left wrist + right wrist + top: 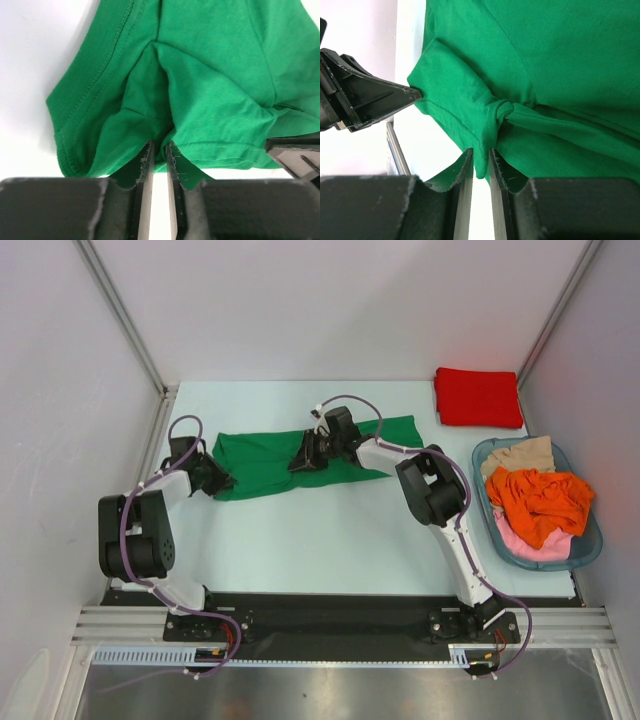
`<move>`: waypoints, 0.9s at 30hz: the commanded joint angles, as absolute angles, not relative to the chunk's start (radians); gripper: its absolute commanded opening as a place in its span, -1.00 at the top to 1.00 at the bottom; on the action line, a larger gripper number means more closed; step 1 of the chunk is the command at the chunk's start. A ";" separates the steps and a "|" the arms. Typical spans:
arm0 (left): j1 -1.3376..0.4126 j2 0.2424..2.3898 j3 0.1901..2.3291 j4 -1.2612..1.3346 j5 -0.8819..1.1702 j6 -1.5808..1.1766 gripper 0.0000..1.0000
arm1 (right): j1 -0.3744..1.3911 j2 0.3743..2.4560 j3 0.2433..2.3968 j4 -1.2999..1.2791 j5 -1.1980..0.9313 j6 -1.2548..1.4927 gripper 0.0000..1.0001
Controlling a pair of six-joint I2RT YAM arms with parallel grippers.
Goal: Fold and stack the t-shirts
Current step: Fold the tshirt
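Note:
A bright green t-shirt [270,455] lies stretched across the middle of the table. My left gripper [218,480] is shut on its left end; the left wrist view shows green cloth [200,90] pinched between the jaws [159,147]. My right gripper [303,460] is still slightly open around a bunched fold at the shirt's middle, with green cloth [485,125] between the jaws [481,152]. A folded red t-shirt [477,397] lies at the back right.
A blue basket [590,545] at the right edge holds orange [538,502], pink [535,545] and beige [518,455] garments. The left gripper shows as a black shape in the right wrist view [360,100]. White walls enclose the table.

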State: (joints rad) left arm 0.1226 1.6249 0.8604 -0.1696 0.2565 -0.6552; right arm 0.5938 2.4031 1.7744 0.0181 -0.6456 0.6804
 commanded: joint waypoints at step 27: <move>0.120 1.692 1.077 -0.074 0.341 -0.681 1.00 | 0.552 2.488 1.942 0.110 -0.706 0.785 1.00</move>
